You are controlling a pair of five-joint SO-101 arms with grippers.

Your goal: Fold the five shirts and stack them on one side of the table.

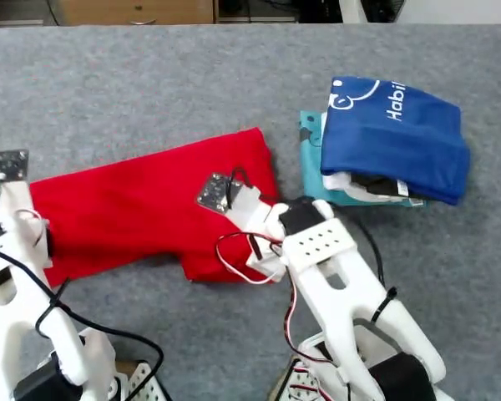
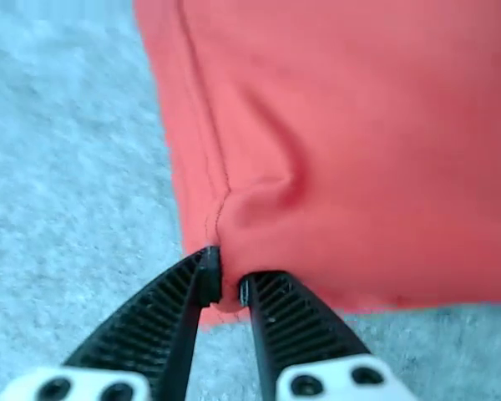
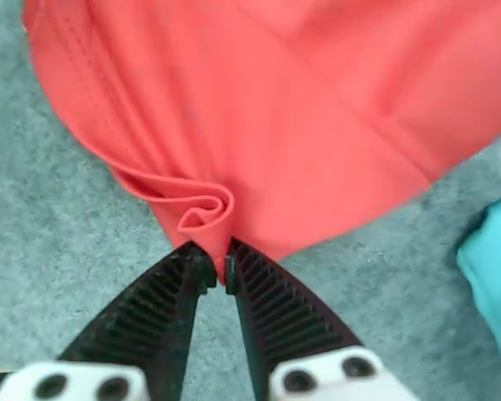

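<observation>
1 red shirt (image 1: 150, 209) | left hand (image 2: 228, 288), right hand (image 3: 220, 266) clamped | high view: stack (image 1: 392, 142) beside

A robotics lab or workroom, by the look: a table (image 1: 108, 92) covered in grey felt, two white plastic arms at 5 o'clock (image 1: 351, 292) and 7 o'clock (image 1: 17, 317) trailing loose wires (image 1: 220, 251), a wooden drawer cabinet (image 1: 134, 10) at 11 o'clock beyond
</observation>
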